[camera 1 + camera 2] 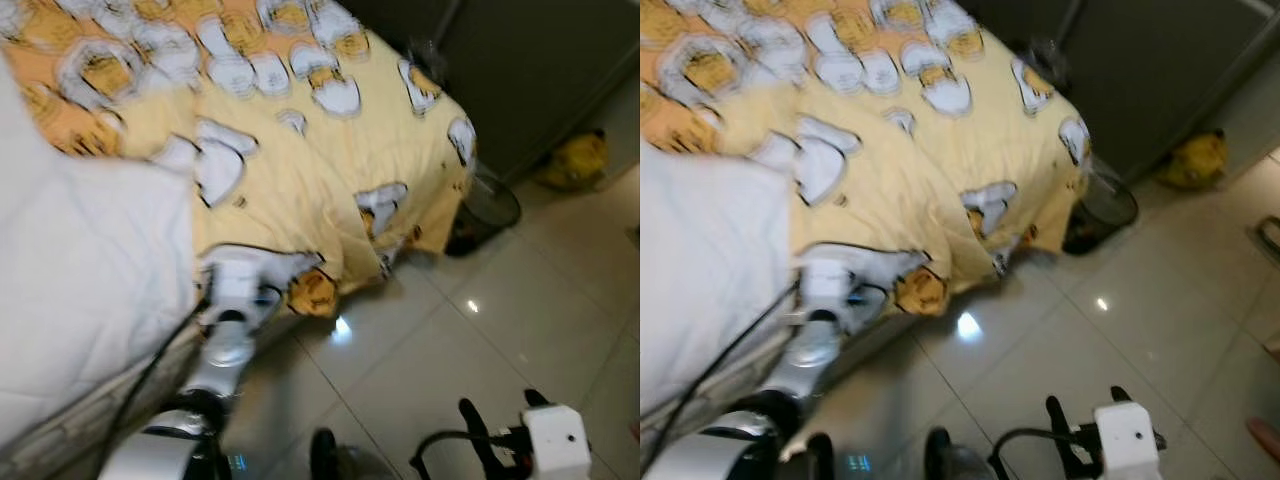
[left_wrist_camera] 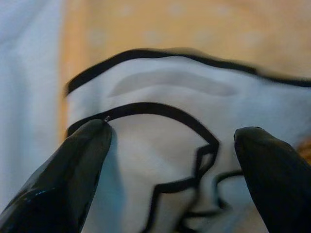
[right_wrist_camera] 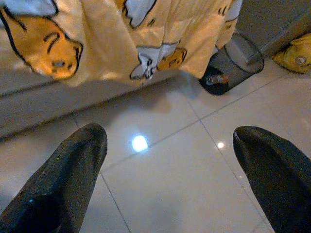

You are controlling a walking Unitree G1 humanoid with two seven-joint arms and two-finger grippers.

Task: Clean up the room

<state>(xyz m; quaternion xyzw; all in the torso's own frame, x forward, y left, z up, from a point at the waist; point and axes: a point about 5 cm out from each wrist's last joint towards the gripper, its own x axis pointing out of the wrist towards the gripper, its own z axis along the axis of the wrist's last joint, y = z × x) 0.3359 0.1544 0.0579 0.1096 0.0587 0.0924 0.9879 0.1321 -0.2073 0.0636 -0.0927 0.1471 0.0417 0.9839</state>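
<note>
A yellow and orange blanket [image 1: 300, 150] with a white cartoon print covers the bed and hangs over its side. My left arm reaches to the hanging edge, its white wrist [image 1: 235, 285] against the cloth. In the left wrist view my left gripper [image 2: 172, 131] is open, its fingers [image 2: 63, 179] spread wide with a white, black-outlined patch of the blanket [image 2: 160, 145] close in front. My right gripper [image 1: 500, 405] hangs high over the floor, open and holding nothing, fingers [image 3: 73, 179] apart.
White bedding [image 1: 90, 280] lies on the bed's left part. A dark mesh wastebasket [image 1: 487, 210] stands at the bed's corner, a yellow bag [image 1: 575, 160] behind it by a dark cabinet [image 1: 540, 60]. Glossy tiled floor [image 1: 480, 320] stretches to the right.
</note>
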